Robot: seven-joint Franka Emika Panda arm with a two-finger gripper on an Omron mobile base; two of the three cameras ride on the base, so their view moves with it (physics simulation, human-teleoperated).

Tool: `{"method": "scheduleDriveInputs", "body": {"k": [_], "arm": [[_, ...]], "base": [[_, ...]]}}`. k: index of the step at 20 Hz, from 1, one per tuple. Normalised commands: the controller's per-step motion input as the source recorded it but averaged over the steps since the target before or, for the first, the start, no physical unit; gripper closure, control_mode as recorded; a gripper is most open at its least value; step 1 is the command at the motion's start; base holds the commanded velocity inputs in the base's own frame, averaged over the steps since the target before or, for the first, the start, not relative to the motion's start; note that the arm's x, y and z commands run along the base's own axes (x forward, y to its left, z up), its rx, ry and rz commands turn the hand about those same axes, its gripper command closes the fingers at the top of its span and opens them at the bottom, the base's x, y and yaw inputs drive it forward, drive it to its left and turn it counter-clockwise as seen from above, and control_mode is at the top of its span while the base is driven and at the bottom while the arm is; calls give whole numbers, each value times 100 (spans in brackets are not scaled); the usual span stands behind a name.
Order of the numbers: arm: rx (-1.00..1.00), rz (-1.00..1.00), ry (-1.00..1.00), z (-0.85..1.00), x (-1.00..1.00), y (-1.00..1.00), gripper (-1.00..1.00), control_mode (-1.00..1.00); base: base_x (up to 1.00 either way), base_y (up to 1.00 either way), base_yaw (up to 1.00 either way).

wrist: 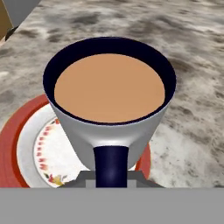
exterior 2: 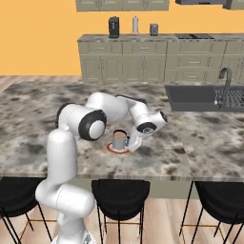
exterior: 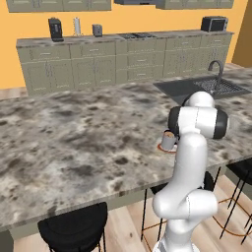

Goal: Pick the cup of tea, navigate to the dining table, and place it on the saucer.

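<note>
Granite dining table (exterior 2: 200, 138): cup of tea (wrist: 109, 100) on saucer (wrist: 26, 144) (tool (exterior 2: 135, 142) clamped).

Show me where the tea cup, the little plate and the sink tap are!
cup of tea (wrist: 109, 87), hand view, on the brown tea surface.
saucer (wrist: 13, 148), hand view, on its reddish rim.
sink tap (exterior: 216, 69), left base view, on its curved neck.

The left base view looks forward and down from behind the arm's left, across the bench (exterior: 74, 138) to the far wall cabinets (exterior: 123, 61). The right base view faces likewise from behind its right, and both share the sink (exterior 2: 205, 97), stools and cup of tea (exterior 2: 119, 139). The hand view sits very close above that cup, on the saucer (wrist: 26, 148).
</note>
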Motion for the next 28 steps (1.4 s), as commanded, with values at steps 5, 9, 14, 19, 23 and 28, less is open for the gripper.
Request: {"method": "scheduleDriveInputs", "body": {"k": [5,9,14,19,23,28], "arm": [[0,5,-12,19,-31,0,100,-100],[0,5,-16,25,-58,0,100,-100],[-1,3,-7,0,-35,0,100,-100],[-2,2,0,0,0,0,100,-100],[-3,1,0,0,18,0,100,-100],[-4,1,0,-2,5,0,100,-100]], "base": [[0,0,0],[0,0,0],[0,0,0],[0,0,0],[0,0,0],[0,0,0]]}}
